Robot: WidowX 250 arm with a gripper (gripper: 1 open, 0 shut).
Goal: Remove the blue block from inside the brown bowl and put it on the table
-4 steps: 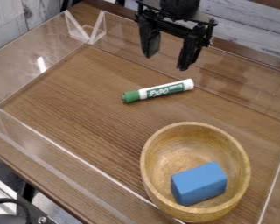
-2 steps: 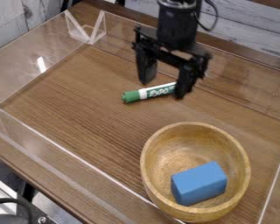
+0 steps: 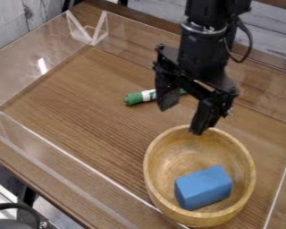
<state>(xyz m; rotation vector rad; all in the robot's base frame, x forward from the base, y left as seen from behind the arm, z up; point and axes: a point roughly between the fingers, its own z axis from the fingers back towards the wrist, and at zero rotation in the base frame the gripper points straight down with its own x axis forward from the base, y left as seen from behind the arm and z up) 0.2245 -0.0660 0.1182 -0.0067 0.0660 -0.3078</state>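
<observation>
I'm on the approach to the blue block (image 3: 203,188). It sits flat in the near side of the brown bowl (image 3: 163,148), untouched. The hand (image 3: 189,109) is released and empty, fingers spread wide, pointing straight down over the bowl's far rim, well above it. My plan: carry on toward the camera until centred over the block, line the fingers up across its short sides, then drop straight in. Stay clear of the thick rim, or the bowl may tip or slide. A green marker (image 3: 139,96) lies on the tabletop (image 3: 74,98) behind the hand, not in the way.
</observation>
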